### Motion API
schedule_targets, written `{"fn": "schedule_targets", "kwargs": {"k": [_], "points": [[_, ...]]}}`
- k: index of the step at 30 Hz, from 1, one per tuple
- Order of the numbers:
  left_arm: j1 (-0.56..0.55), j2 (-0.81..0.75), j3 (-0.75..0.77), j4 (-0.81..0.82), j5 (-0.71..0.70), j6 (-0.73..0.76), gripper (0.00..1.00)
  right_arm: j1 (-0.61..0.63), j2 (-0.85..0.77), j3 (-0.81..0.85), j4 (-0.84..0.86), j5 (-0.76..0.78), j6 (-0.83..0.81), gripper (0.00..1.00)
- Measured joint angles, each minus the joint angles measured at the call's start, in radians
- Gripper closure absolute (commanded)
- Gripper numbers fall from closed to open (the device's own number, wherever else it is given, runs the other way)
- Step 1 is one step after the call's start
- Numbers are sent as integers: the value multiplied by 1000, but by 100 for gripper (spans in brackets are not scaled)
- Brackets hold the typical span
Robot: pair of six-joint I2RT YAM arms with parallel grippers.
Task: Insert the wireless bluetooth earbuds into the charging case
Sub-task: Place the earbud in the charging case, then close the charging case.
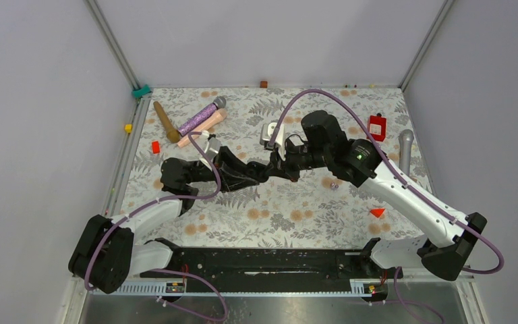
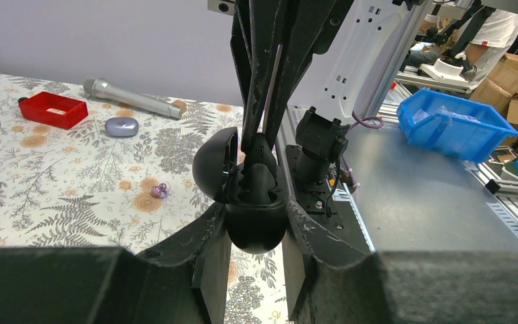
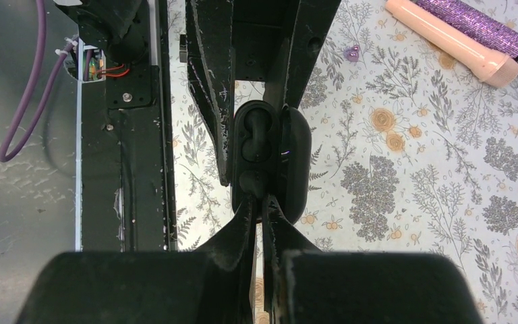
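Grippers (image 1: 280, 167) nose-to-nose at charging case (image 2: 256, 223)

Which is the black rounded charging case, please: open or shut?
Open: the black rounded charging case has its lid hinged aside, interior showing.

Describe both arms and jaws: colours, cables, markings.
Left arm and right arm: white lower links, black joints and wrists, a purple cable looped along each. A green light glows on the right arm. The jaws are black, scuffed with pale scratches.
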Motion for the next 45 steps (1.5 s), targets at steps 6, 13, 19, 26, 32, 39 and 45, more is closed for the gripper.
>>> {"fn": "schedule_targets", "kwargs": {"k": [6, 13, 19, 26, 32, 39, 45], "points": [[1, 0, 0, 3, 1, -1, 100, 0, 3, 0, 0, -4, 14, 100], [1, 0, 0, 5, 1, -1, 100, 0, 6, 0, -3, -10, 13, 81], [0, 0, 0, 12, 0, -2, 100, 1, 7, 1, -13, -24, 4, 59], [0, 0, 0, 13, -2, -2, 100, 6, -5, 35, -72, -29, -13, 51], [0, 0, 0, 22, -2, -2, 100, -4, -56, 70, -89, -27, -16, 49], [0, 0, 0, 35, -1, -7, 100, -27, -82, 31, 18, 64, 40, 48], [2, 0, 0, 29, 6, -12, 100, -29, -25, -19, 96, 140, 97, 48]]}}
